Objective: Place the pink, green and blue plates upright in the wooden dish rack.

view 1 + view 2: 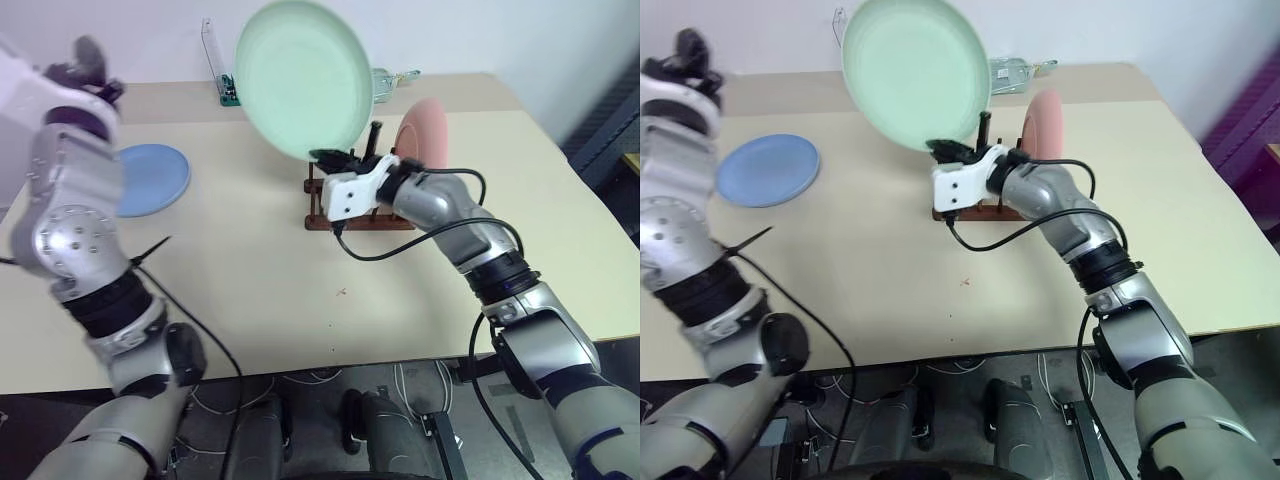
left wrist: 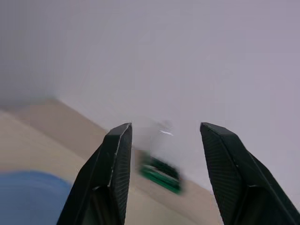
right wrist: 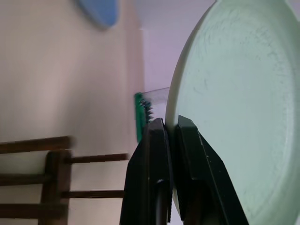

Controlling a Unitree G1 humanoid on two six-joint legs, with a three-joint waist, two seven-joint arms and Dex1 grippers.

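Right pincer (image 1: 940,150): clamped on the lower rim of the green plate (image 1: 917,70), which stands upright above it.
Left pincer (image 2: 164,159): fingers parted, holding nothing.
Wooden dish rack (image 1: 322,213): on the table (image 1: 270,290), just below the right pincer.
Pink plate (image 1: 422,135): upright in the rack, just beyond the right pincer.
Blue plate (image 1: 768,170): flat on the table, near the left pincer.

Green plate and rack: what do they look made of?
Green plate: looks like matte plastic or similar, an even pale mint with no glare; can't confirm. Dish rack: apparently wood, dark reddish-brown rails and pegs with a dull finish.
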